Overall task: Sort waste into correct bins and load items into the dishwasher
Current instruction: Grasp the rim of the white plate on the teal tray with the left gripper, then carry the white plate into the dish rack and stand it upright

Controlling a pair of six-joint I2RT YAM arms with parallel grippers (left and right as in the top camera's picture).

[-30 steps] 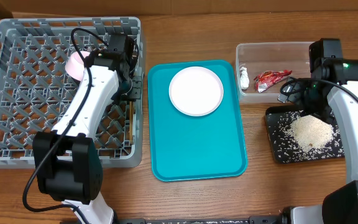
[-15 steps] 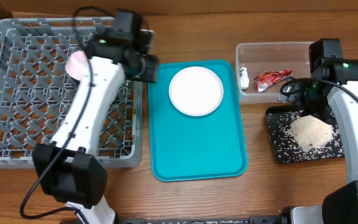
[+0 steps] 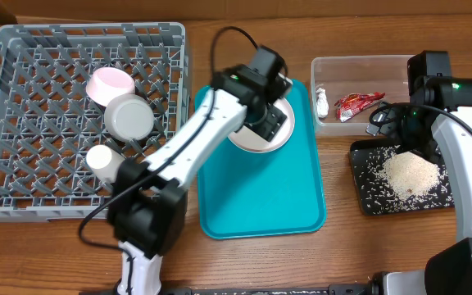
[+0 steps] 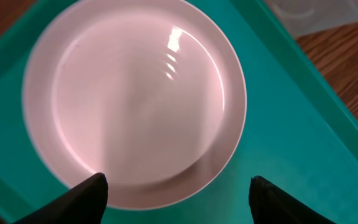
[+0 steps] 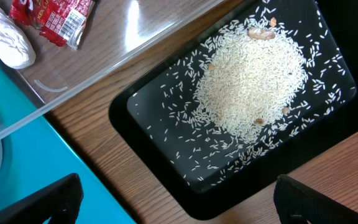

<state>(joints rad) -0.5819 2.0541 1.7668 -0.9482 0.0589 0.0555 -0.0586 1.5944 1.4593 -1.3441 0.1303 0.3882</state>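
Round white plate point(image 4: 135, 99) lies flat on the teal tray point(image 3: 260, 197) at the middle of the desk point(image 3: 342, 262), directly beneath the left gripper point(image 4: 179, 190). Its jaws stand wide apart and hold nothing. In the left wrist view one fingertip sits over the plate's near rim and the other over bare tray just beside the rim, so the plate's near edge falls between them. Whether the tips touch anything cannot be told.

To the left, the grey dish rack point(image 3: 80, 31) holds a pale pink bowl point(image 3: 111, 83), a grey-green bowl point(image 3: 129, 117) just below it, and a small white cup point(image 3: 101, 158).

To the right, the clear tub point(image 3: 359, 59) contains a red-and-white wrapper point(image 3: 357, 104) and a white tissue point(image 3: 322, 101). Just beside it, the black tray point(image 3: 359, 176) carries a heap of rice point(image 3: 412, 174) with loose grains around it. The right gripper point(image 5: 179, 199) hangs above this black tray, jaws spread wide and empty.
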